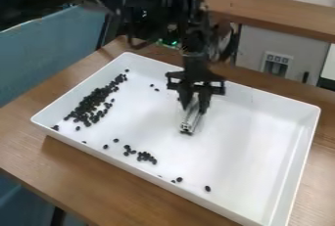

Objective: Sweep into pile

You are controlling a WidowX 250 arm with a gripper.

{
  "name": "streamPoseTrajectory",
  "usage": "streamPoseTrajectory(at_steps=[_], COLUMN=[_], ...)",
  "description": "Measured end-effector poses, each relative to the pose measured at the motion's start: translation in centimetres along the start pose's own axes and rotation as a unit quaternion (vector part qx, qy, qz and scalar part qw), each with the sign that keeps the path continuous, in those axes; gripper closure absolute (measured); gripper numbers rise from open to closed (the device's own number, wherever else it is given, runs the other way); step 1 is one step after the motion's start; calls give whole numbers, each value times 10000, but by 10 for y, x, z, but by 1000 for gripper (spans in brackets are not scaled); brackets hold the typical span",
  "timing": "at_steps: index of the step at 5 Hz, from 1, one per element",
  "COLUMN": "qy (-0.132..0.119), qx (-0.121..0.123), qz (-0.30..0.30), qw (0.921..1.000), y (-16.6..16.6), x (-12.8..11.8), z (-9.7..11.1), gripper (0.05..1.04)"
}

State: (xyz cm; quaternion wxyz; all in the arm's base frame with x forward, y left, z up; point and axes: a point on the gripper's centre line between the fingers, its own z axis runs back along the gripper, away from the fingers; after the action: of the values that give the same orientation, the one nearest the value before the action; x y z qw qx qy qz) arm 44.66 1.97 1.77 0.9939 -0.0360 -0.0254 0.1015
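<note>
The black gripper (195, 103) hangs over the middle of the white tray (226, 159), shut on a short silver metal bar (190, 121). The bar slants down toward the tray floor; whether its lower end touches the floor I cannot tell. Small dark beans (91, 103) lie in a long, dense band along the tray's left side. A smaller loose cluster of beans (145, 157) sits near the front wall. A few single beans are scattered around, including one bean (207, 189) farther right along the front and two behind, left of the gripper.
The tray's raised walls surround the work area on a brown wooden table (98, 181). Blue panels (56, 49) stand at the left. Behind the table are a wooden ledge (275, 15) and a pale wall with a socket plate (277, 63).
</note>
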Motion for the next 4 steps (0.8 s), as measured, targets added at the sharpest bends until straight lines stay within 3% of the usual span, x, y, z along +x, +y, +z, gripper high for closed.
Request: streamPoseTrajectory(at_steps=[1,2,3,4], qy=[-105,-139,-114,-19], qx=[195,255,409,537], qz=[44,735,970,914], qw=[9997,9969,9944,9944], y=[19,86,122,119], x=[2,7,-5,-9], z=[2,10,15,13], gripper=[704,704,645,339])
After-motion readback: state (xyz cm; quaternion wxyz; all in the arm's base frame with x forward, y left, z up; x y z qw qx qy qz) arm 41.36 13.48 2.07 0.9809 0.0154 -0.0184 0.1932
